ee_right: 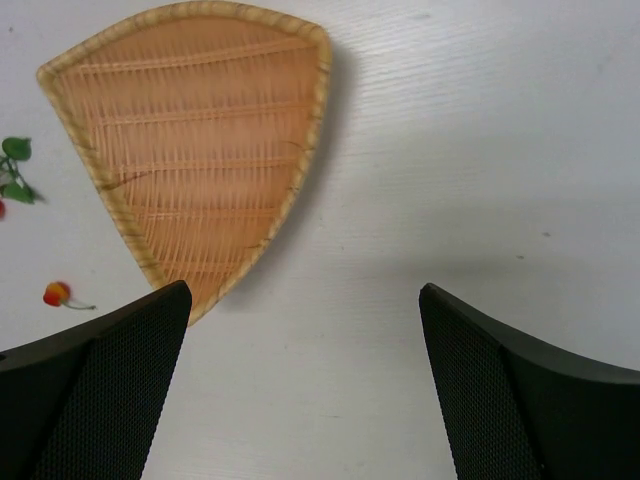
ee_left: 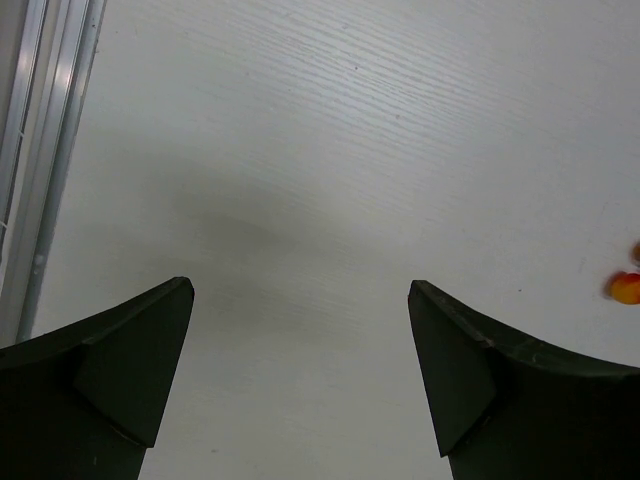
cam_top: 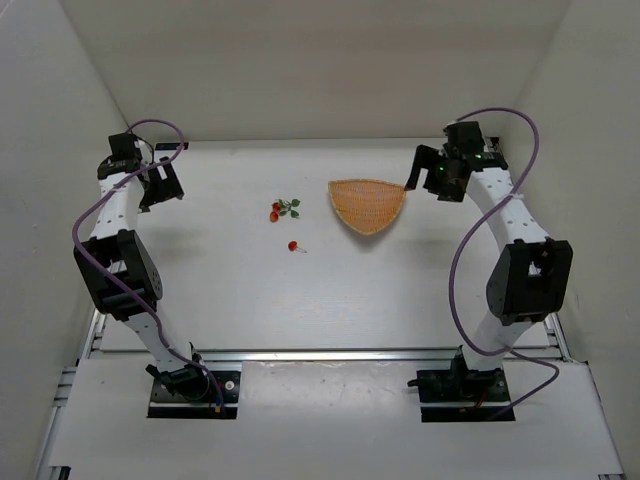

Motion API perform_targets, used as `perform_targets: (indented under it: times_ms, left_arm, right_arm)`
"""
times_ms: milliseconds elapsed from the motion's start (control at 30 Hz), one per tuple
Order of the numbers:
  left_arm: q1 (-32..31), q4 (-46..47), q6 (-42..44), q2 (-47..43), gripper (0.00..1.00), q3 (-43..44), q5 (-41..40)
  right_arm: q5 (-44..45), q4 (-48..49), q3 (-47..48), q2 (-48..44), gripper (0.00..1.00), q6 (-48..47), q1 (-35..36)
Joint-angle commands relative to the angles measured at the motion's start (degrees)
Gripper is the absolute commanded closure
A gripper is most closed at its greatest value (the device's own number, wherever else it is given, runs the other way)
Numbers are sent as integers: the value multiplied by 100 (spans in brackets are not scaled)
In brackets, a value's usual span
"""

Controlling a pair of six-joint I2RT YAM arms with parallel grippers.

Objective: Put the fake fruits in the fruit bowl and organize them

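Note:
The orange-tan woven fruit bowl (cam_top: 367,203) lies empty on the white table at the back right, also in the right wrist view (ee_right: 190,150). A red berry cluster with green leaves (cam_top: 283,209) lies left of it. A single red berry on a thin stem (cam_top: 294,246) lies nearer me, also in the right wrist view (ee_right: 57,294). My right gripper (cam_top: 420,172) is open and empty just right of the bowl (ee_right: 300,300). My left gripper (cam_top: 165,185) is open and empty at the far left (ee_left: 300,290), well away from the fruits. Two berries show at the left wrist view's right edge (ee_left: 626,288).
White walls enclose the table on the left, back and right. A metal rail (ee_left: 45,150) runs along the table's left edge beside my left gripper. Purple cables loop off both arms.

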Motion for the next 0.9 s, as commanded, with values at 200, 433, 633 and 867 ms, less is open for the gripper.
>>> perform_targets:
  times_ms: [200,433,633,867]
  left_arm:
    - [-59,44,83,-376,0,-2,355]
    - [-173,44,136,-377,0,-54,417]
    - [-226,-8,189,-377,0,-116,611]
    - [-331,-61,241,-271,0,-10,611]
  right_arm:
    - [223,-260,1738,1418,3,-1418,2496]
    - [39,-200,2109,2543,24,-1789,3614]
    - [-189,-77,2267,3097,40,-1727,3878]
    - [118,29,2372,3414,57,-1428,3931]
